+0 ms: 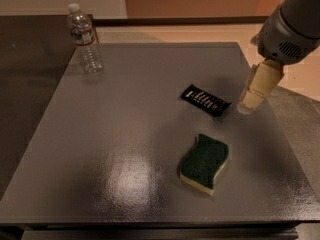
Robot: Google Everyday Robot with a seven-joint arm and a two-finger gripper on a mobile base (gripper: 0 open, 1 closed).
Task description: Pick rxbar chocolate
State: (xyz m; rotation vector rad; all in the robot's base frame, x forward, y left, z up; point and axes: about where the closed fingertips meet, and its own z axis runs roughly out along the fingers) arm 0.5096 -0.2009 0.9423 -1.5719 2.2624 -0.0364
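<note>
The rxbar chocolate (pixel 205 100) is a small flat black wrapper with white lettering. It lies on the grey table (pixel 125 134), right of centre. My gripper (pixel 252 98) hangs from the arm at the upper right, its cream-coloured tips just right of the bar and well above the table. It holds nothing.
A wavy green-and-yellow sponge (pixel 204 162) lies in front of the bar. A clear water bottle (pixel 84 39) stands upright at the table's far left corner. The table's right edge runs just past the gripper; floor lies beyond it.
</note>
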